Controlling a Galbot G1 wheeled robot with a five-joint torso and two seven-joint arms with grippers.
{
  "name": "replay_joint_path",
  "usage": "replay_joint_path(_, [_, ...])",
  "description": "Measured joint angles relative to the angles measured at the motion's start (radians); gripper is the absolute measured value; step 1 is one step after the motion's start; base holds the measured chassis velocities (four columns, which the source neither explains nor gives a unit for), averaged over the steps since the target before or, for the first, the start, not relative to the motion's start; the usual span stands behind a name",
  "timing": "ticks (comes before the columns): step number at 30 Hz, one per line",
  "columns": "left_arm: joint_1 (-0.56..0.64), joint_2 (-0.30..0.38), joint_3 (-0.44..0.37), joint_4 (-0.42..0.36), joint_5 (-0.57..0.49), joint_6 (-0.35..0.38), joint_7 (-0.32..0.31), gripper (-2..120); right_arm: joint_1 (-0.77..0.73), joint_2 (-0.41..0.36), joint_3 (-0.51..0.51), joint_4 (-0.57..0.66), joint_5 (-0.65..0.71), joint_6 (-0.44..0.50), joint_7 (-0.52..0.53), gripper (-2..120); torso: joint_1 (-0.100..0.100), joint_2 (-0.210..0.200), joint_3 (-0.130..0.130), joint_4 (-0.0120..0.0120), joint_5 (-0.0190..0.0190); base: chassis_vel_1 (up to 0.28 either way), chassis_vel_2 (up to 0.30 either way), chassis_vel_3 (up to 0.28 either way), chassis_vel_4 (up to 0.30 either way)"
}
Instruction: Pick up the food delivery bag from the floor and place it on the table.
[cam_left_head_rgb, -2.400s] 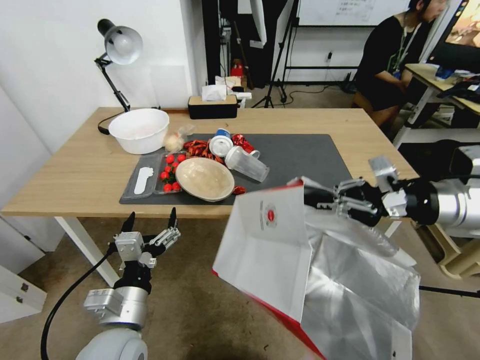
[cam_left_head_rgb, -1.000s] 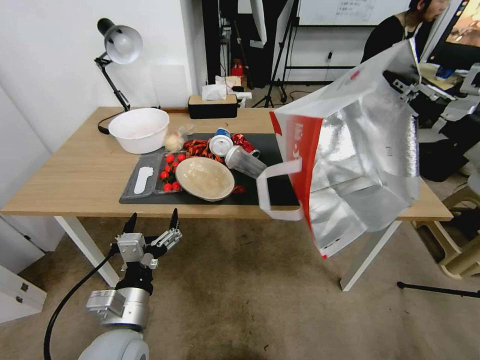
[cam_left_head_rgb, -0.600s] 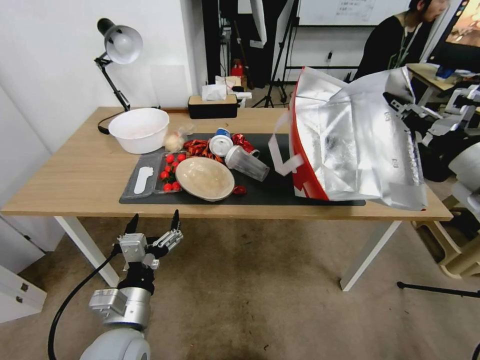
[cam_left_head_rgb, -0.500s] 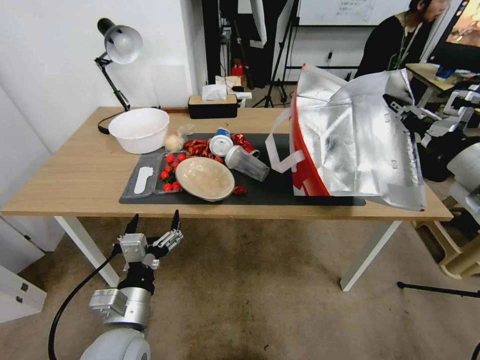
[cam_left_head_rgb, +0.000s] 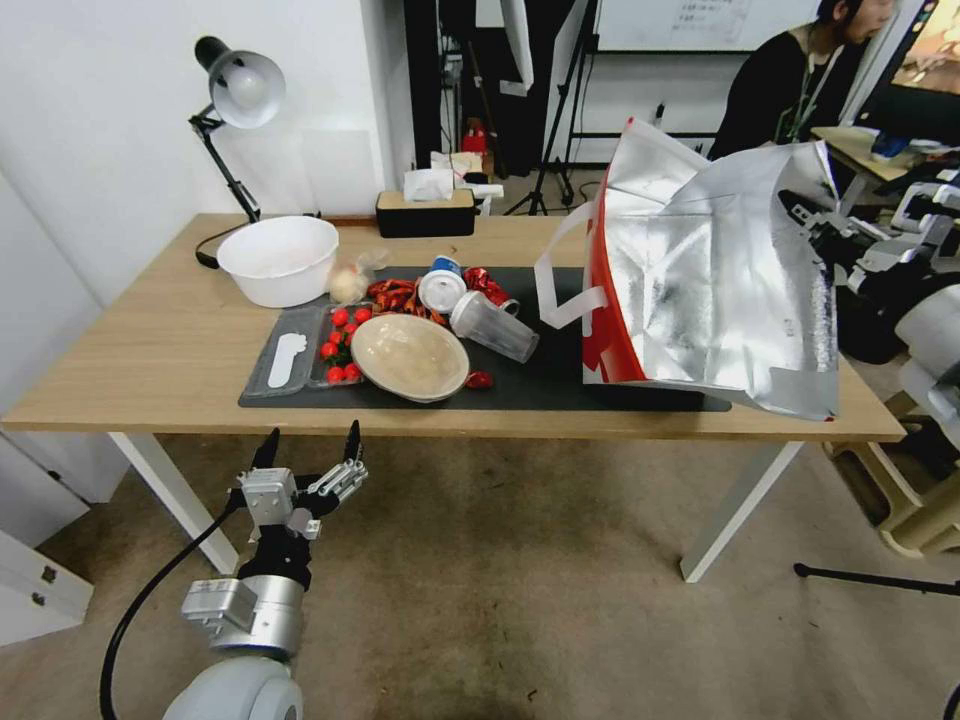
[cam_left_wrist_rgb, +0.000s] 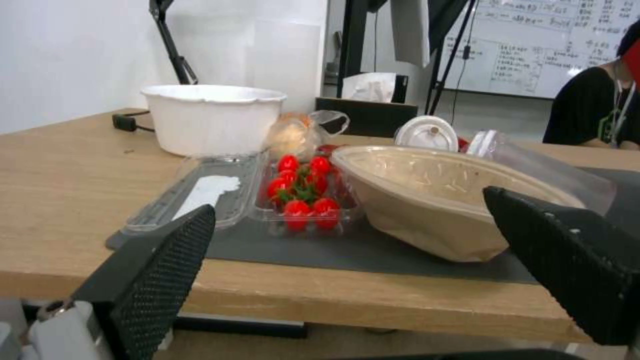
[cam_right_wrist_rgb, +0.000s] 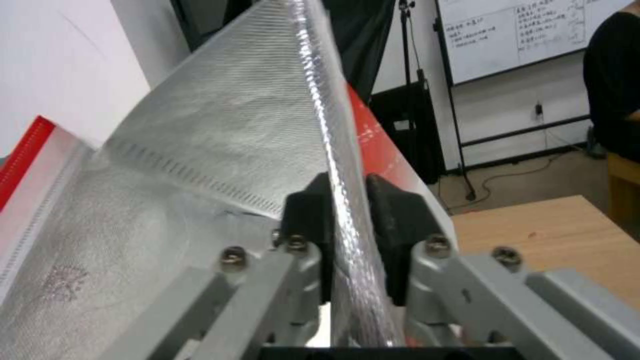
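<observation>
From my station, the bag hides the table's right end and part of the mat, so I cannot confirm its base is fully seated. It stands tilted on the mat, at nine o'clock from the right gripper, whose fingers are opening around its foil rim. The left gripper hangs below the table's front edge, fingers spread.

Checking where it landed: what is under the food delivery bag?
The food delivery bag rests on the dark grey mat and the table; anything beneath it is covered.
</observation>
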Motion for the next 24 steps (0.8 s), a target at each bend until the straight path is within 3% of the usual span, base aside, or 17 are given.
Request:
replay_joint_path(8, [0.005, -0.003, 0.001, -0.002, 0.001, -0.010, 0.007, 100, 0.015, 0.000, 0.011, 0.000, -0.028, 0.024, 0.010, 45, 0.000, 0.000, 0.000, 0.0000, 0.0000, 0.000, 0.000, 0.000, 0.000])
replay_joint_path(11, [0.005, -0.004, 0.002, -0.004, 0.004, -0.011, 0.009, 100, 0.009, 0.000, 0.021, 0.006, -0.051, 0.085, -0.036, 61, 0.000, 0.000, 0.000, 0.0001, -0.0001, 0.000, 0.000, 0.000, 0.000])
replay_joint_path(12, [0.005, -0.004, 0.002, -0.004, 0.004, -0.011, 0.009, 100, 0.009, 0.000, 0.021, 0.006, -0.051, 0.085, -0.036, 61, 0.000, 0.000, 0.000, 0.0001, -0.0001, 0.000, 0.000, 0.000, 0.000])
replay_joint_path(15, [0.005, -0.006, 0.004, -0.006, 0.005, -0.011, 0.010, 100, -0.023, -0.002, 0.031, 0.023, -0.047, 0.161, -0.153, 76, 0.000, 0.000, 0.000, 0.0000, 0.0000, 0.000, 0.000, 0.000, 0.000])
replay_joint_path(17, [0.005, -0.006, 0.004, -0.007, 0.005, -0.011, 0.010, 100, -0.030, -0.001, 0.031, 0.027, -0.046, 0.176, -0.179, 79, 0.000, 0.000, 0.000, 0.0000, 0.0000, 0.000, 0.000, 0.000, 0.000])
replay_joint_path(19, [0.006, -0.007, 0.005, -0.009, 0.006, -0.011, 0.010, 100, -0.053, 0.005, 0.019, 0.044, -0.049, 0.244, -0.290, 91, 0.000, 0.000, 0.000, 0.0000, -0.0001, 0.000, 0.000, 0.000, 0.000])
replay_joint_path(24, [0.009, -0.006, 0.003, -0.012, 0.006, -0.011, 0.010, 100, -0.091, 0.019, -0.005, 0.081, -0.071, 0.297, -0.431, 99, 0.000, 0.000, 0.000, 0.0000, -0.0001, 0.000, 0.000, 0.000, 0.000])
